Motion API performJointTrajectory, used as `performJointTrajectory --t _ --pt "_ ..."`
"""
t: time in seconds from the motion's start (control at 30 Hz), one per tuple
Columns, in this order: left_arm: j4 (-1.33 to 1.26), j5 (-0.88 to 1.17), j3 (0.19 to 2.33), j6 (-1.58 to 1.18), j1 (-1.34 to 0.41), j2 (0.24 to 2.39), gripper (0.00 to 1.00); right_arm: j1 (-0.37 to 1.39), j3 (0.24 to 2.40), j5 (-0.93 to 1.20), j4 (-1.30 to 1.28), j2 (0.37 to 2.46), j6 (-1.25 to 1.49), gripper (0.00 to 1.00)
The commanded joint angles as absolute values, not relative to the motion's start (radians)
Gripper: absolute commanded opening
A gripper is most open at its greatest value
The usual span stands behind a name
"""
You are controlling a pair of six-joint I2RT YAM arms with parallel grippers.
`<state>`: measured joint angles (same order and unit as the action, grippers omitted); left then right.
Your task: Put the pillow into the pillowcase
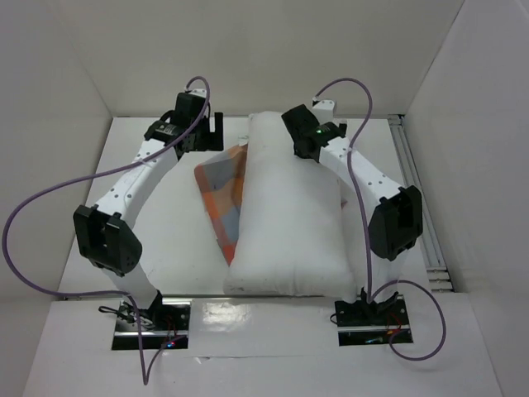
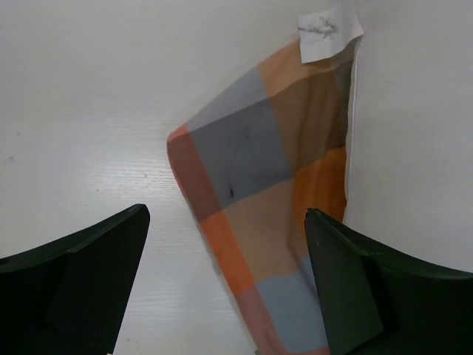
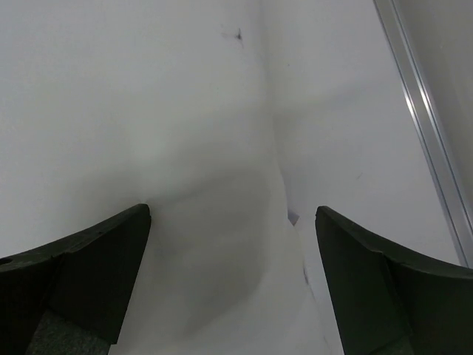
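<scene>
White table (image 1: 165, 248), arm bases at the near edge. Pillow (image 1: 289, 215) lies lengthwise on the table between the two arms, its near end close to the bases and its far end toward the back wall. It is plump, fully exposed and outside any cover. Pillowcase (image 1: 221, 194), checked orange, blue-grey and tan, lies flat just left of the pillow, its right edge touching or tucked under the pillow's left side; which of the two cannot be told. From the left wrist view the case looks flat. A small white tag (image 2: 325, 29) sits at the case's far corner against the pillow edge; its dark marks are not legible. Left arm reaches forward with the elbow raised. Left gripper (image 1: 216, 124) hangs above the case's far end, jaws spread wide with nothing between them. Right arm is bent likewise. Right gripper (image 1: 296, 124) hangs above the pillow's far end, jaws also spread and holding nothing.
</scene>
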<state>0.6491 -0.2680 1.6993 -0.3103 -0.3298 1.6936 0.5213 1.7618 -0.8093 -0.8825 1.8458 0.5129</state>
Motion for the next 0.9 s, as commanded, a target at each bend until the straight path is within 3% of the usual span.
performJointTrajectory --t 0.0,0.27,0.5,0.73,0.77,0.87 --pt "0.672 -0.186 1.680 -0.370 -0.325 1.674 1.00 0.538 1.682 -0.784 -0.852 1.721 0.523 1.00" --pt "0.649 -0.163 1.617 -0.408 -0.285 1.611 1.00 0.626 1.713 -0.680 -0.802 1.631 0.422 1.00" --pt "0.661 -0.120 1.536 -0.452 -0.216 1.600 1.00 0.827 1.940 -0.660 -0.997 1.802 0.469 1.00" --pt "0.629 -0.017 1.413 -0.500 -0.143 1.615 0.99 0.827 1.781 -0.589 -0.933 1.899 0.568 0.98" --pt "0.618 -0.003 1.390 -0.511 -0.132 1.615 0.99 0.816 1.754 -0.589 -0.916 1.908 0.568 0.71" --pt "0.598 0.035 1.359 -0.511 -0.123 1.644 0.99 0.784 1.720 -0.626 -0.926 1.896 0.589 0.02"
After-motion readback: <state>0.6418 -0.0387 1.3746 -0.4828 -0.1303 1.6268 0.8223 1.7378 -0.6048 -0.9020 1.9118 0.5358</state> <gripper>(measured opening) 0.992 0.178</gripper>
